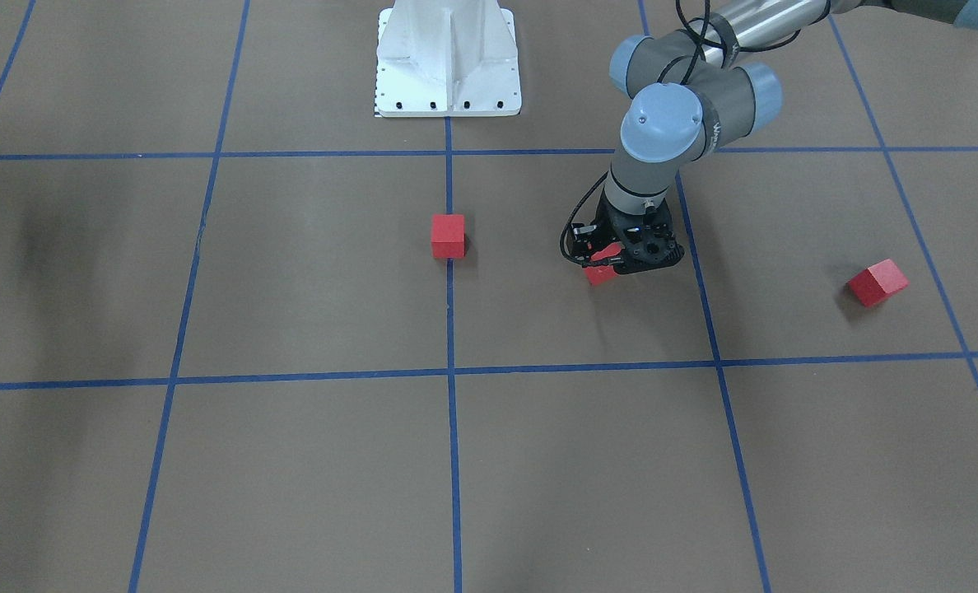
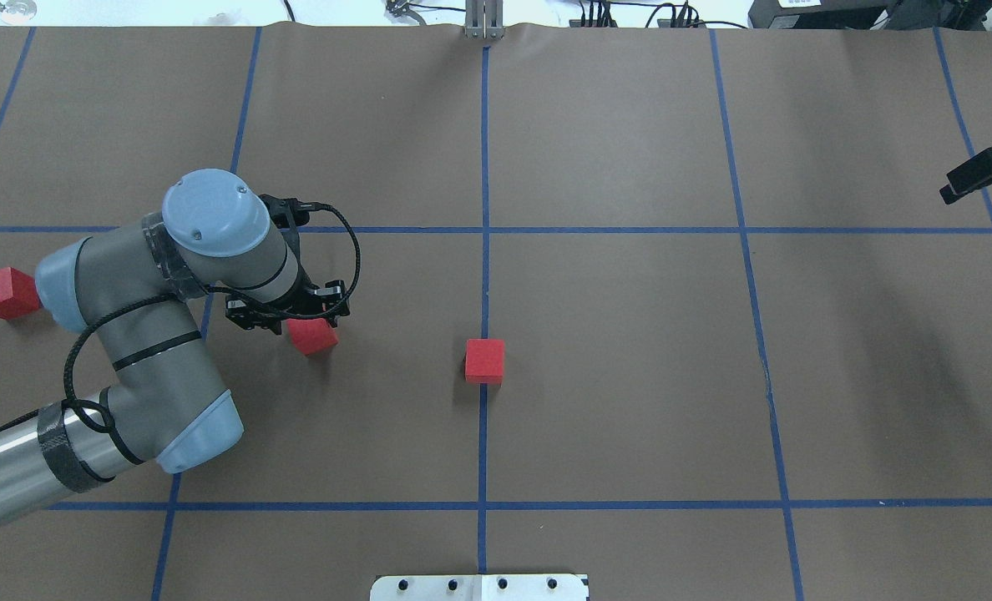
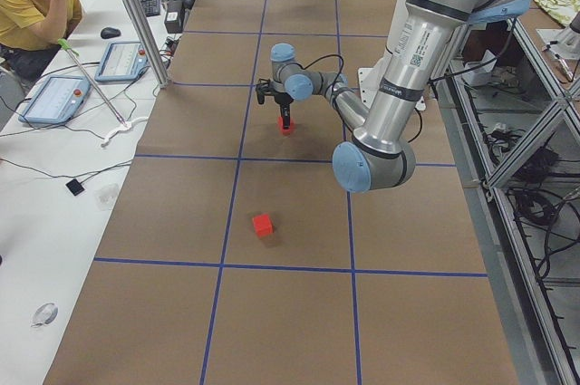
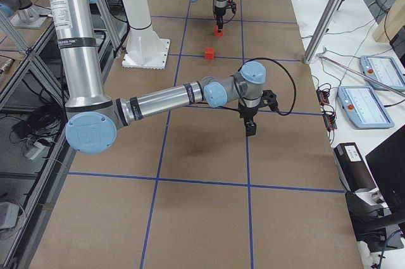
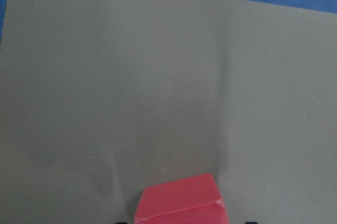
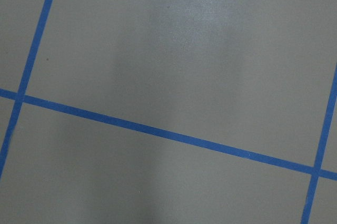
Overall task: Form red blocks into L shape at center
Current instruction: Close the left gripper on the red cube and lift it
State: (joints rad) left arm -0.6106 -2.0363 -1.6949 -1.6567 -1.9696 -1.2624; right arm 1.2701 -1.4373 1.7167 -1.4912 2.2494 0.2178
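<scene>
Three red blocks lie apart from one another. One red block sits on the vertical blue line at the center. My left gripper is closing on a second red block, low over the floor and left of the center in the overhead view. I cannot tell whether this block touches the floor. The third red block lies at the far left, behind my left arm's elbow. My right gripper hangs at the right edge; it is open.
The white robot base plate stands on the centre line at the robot's side. My left arm's elbow reaches over the left cells. An operator sits beside the table with tablets.
</scene>
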